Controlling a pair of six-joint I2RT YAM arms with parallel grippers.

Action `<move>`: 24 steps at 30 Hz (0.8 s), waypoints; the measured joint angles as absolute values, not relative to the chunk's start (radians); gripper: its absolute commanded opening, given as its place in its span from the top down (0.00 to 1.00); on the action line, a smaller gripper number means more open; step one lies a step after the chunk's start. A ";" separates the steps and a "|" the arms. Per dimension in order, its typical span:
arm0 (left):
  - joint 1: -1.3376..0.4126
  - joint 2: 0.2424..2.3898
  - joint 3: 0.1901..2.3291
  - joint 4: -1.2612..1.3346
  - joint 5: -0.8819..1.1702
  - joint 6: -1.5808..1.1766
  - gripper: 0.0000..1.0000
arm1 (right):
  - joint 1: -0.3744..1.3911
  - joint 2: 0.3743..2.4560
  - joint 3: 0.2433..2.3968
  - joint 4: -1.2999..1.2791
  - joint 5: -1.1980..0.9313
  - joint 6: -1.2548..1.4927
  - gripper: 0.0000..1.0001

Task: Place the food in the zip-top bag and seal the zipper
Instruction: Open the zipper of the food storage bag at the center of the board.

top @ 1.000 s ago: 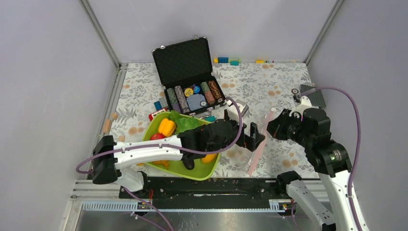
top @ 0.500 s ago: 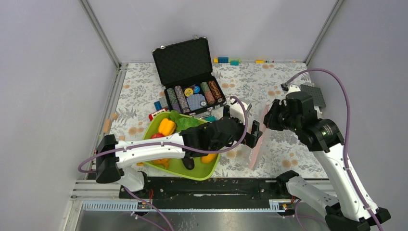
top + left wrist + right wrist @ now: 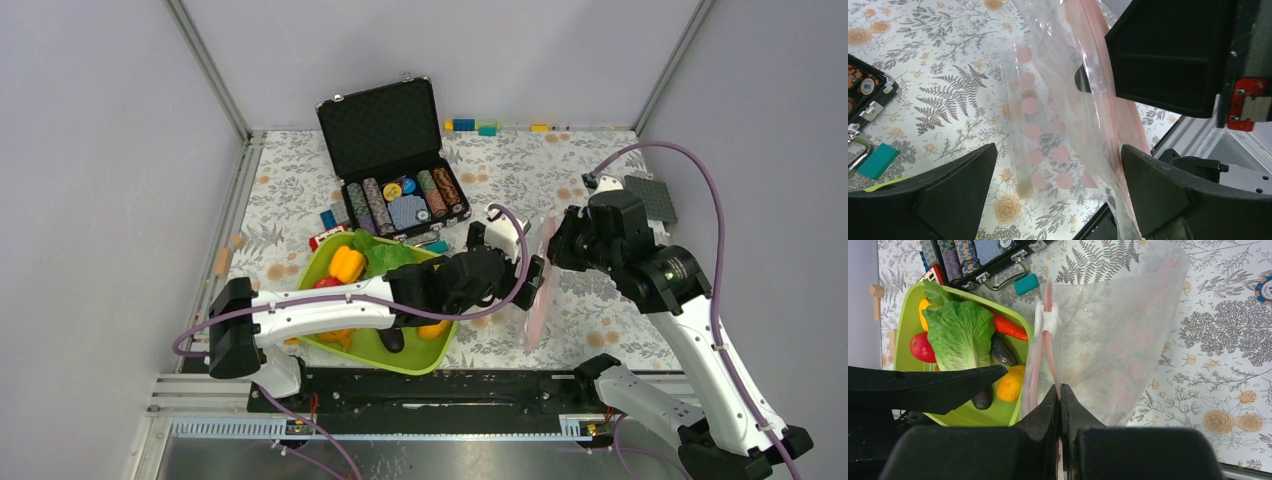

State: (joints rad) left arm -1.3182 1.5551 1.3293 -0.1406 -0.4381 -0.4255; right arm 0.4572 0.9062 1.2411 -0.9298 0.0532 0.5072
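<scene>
The clear zip-top bag (image 3: pixel 538 300) hangs upright between both grippers, lower edge near the table. My right gripper (image 3: pixel 556 243) is shut on its pink zipper strip (image 3: pixel 1049 347), just below the white slider (image 3: pixel 1047 320); the jaws (image 3: pixel 1059 387) pinch the strip flat. My left gripper (image 3: pixel 530 277) is open, and the bag's film (image 3: pixel 1058 100) hangs between its fingers (image 3: pixel 1058 150) without being pinched. The food lies in the lime-green tray (image 3: pixel 420 362): yellow pepper (image 3: pixel 347 264), lettuce (image 3: pixel 960 335), apple (image 3: pixel 923 347), carrot (image 3: pixel 1008 327), orange fruit (image 3: pixel 1010 385), eggplant (image 3: pixel 983 397).
An open black case of poker chips (image 3: pixel 400 205) stands behind the tray. A teal block (image 3: pixel 1026 284) lies by the case. Small coloured blocks (image 3: pixel 475 125) sit along the back wall, and a dark grey plate (image 3: pixel 652 197) at the far right. The black front rail (image 3: pixel 450 385) runs along the near edge.
My right arm has shifted slightly, keeping the bag's mouth at about the same height. My left gripper has turned a little, still open.
</scene>
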 measured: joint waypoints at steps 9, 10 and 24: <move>-1.319 1.504 1.292 -0.090 -0.443 -0.427 0.01 | 0.458 0.898 1.179 -0.887 0.041 0.532 1.00; -1.319 1.503 1.292 -0.081 -0.446 -0.426 0.01 | 0.458 0.896 1.177 -0.884 0.040 0.534 1.00; -1.319 1.540 1.323 -0.133 -0.552 -0.415 0.05 | 0.458 0.867 1.163 -0.863 0.015 0.554 1.00</move>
